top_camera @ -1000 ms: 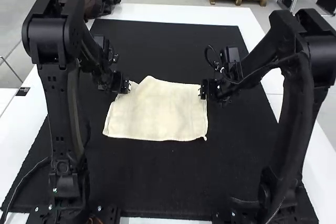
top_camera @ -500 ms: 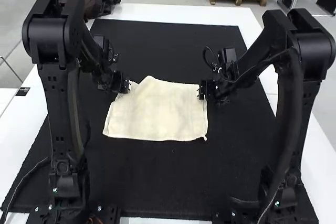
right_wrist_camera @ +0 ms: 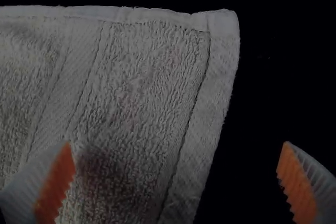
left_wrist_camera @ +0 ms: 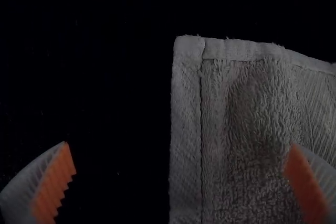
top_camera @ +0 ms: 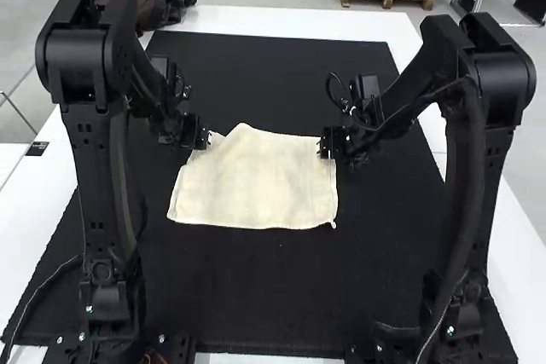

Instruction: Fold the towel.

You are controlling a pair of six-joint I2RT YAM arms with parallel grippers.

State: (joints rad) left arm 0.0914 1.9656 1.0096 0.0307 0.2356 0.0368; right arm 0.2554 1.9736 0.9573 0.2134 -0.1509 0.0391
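The right gripper (top_camera: pixel 323 147) has edged inward; the left (top_camera: pixel 203 139) has held its place. Both stand with fingers spread, each straddling a side edge near a far corner of the cream terry towel (top_camera: pixel 256 181), spread between them, its body running back toward the arm bases.

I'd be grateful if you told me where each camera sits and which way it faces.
High view: fixed above and behind the left arm and right arm, facing forward and down over towel and black mat.
Left wrist view: on that arm's wrist, facing a hemmed corner; its orange-padded fingers show.
Right wrist view: likewise, facing another corner, own fingers showing.
Both wrist views share the towel.
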